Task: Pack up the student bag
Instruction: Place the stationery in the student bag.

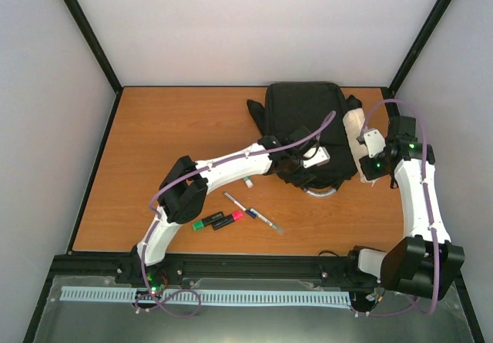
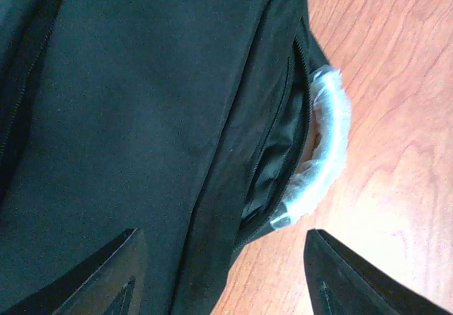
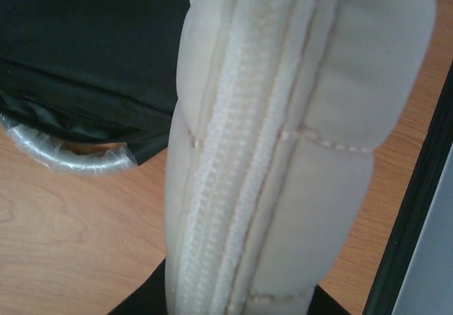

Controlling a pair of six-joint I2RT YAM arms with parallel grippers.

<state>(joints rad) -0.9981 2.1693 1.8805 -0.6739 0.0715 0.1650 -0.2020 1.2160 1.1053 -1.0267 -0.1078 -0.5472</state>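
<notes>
Closest to the near edge of the bench [image 1: 154, 127], left of centre, lie a green marker [image 1: 204, 223] and a red marker [image 1: 231, 218], end to end. Just beyond them are two pens [image 1: 262, 220], laid in a slanted line. A small white object [image 1: 249, 181] sits a little farther in.

Next comes the near end of the student bag [image 1: 304, 112]. Its loop handle [image 2: 325, 145], wrapped in clear film, curves out over the wood. The left tool [image 2: 221, 236] hangs over this end with its fingers [image 2: 113, 272] spread wide. One finger is above the black fabric and the other above the wood beside the handle, and they grip nothing. A zip opening gapes slightly next to the handle.

At the bag's right side, near the right edge of the bench, the right tool [image 3: 237, 302] is clamped on a cream ribbed pencil case [image 3: 283, 145], which runs lengthwise along the bag.

The bag lies flat at the far edge, right of centre, with its straps spilling out on both sides.
</notes>
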